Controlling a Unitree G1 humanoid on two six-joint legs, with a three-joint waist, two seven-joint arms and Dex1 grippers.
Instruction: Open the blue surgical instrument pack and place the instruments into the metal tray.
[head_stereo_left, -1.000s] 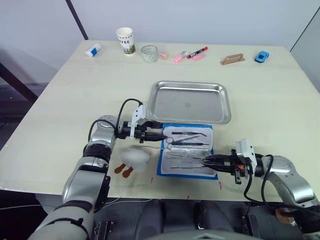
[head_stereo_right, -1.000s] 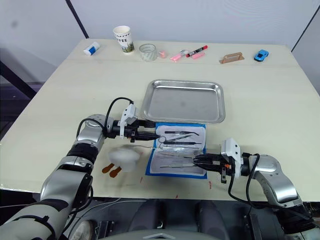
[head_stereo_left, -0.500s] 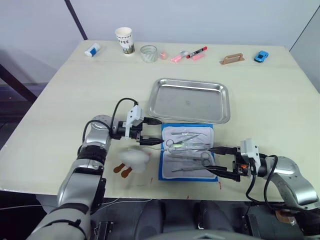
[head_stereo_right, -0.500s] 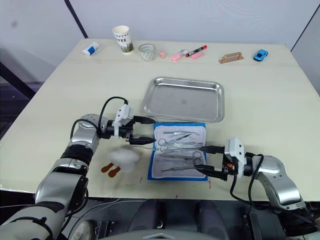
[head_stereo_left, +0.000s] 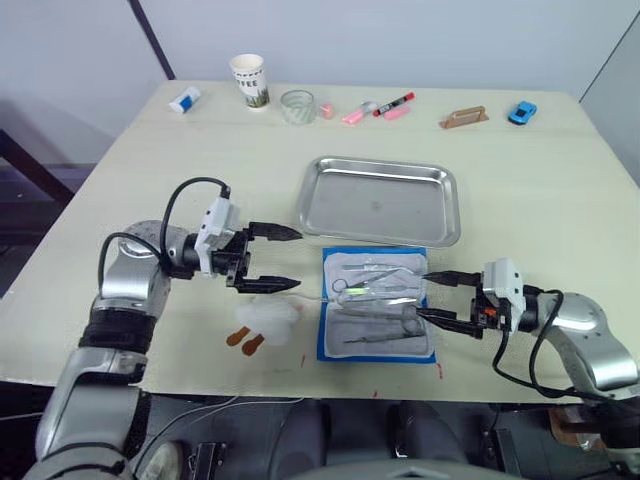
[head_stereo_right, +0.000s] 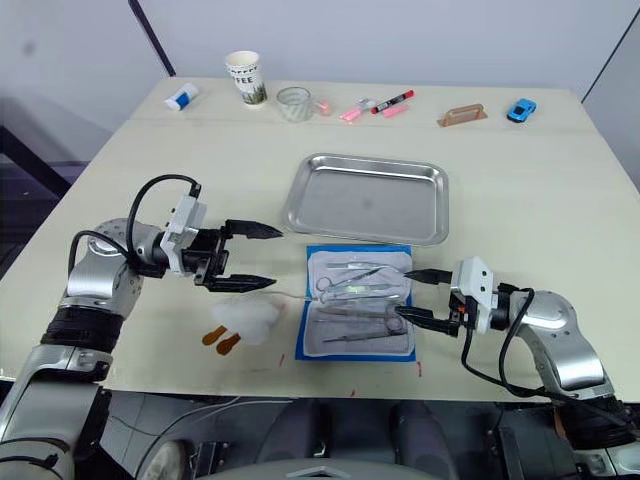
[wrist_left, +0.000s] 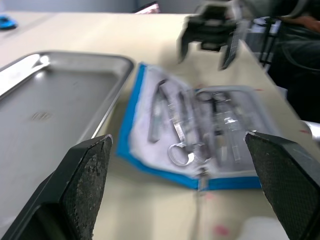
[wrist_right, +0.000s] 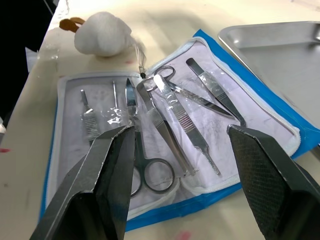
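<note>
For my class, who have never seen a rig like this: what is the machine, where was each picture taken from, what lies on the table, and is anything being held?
It is a humanoid robot with two arms. Two pictures look down from its head; two look along its wrists. The left gripper and right gripper are both open and hold nothing. Between them the blue surgical instrument pack lies open, the instruments inside. Behind it sits the metal tray, with nothing in it. A white fluffy object lies beside the pack. Along the far edge are a paper cup, a marker pen and a toy car.

Left end effector (head_stereo_left: 272, 258) pulled back off the blue surgical instrument pack (head_stereo_left: 377, 316), fingers now spread. Right end effector (head_stereo_left: 437, 297) also spread, retreated to the pack's edge.
</note>
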